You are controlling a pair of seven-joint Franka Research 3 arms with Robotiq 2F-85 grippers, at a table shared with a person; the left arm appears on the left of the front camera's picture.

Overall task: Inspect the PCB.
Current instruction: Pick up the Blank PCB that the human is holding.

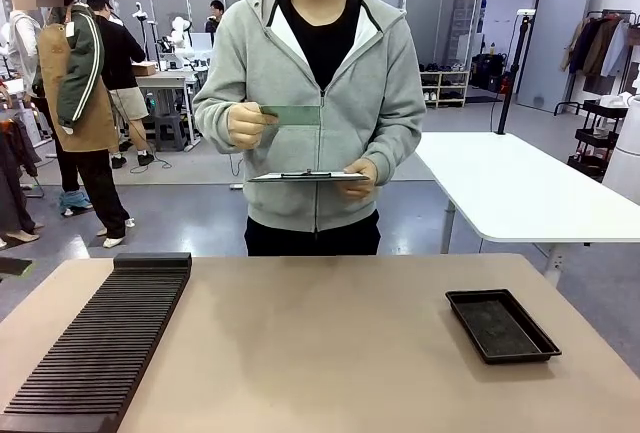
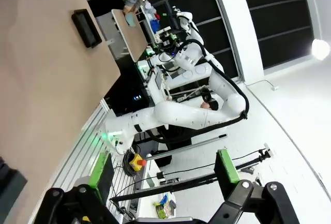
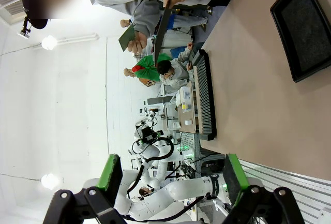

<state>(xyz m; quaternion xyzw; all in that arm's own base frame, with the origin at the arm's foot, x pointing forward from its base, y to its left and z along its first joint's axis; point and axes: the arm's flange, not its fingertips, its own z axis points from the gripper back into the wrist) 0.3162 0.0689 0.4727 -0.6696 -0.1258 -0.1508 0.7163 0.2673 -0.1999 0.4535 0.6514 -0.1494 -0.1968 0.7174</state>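
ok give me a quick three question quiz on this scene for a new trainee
1. True or false: the PCB lies in the black tray.
2. Besides the PCB, what does the person hold? A) clipboard B) cup C) towel
3. Fill in: the left gripper and the right gripper are both ____.
Key: 1 false, a hand holds it up at chest height, on the far side of the table; 2 A; 3 open.
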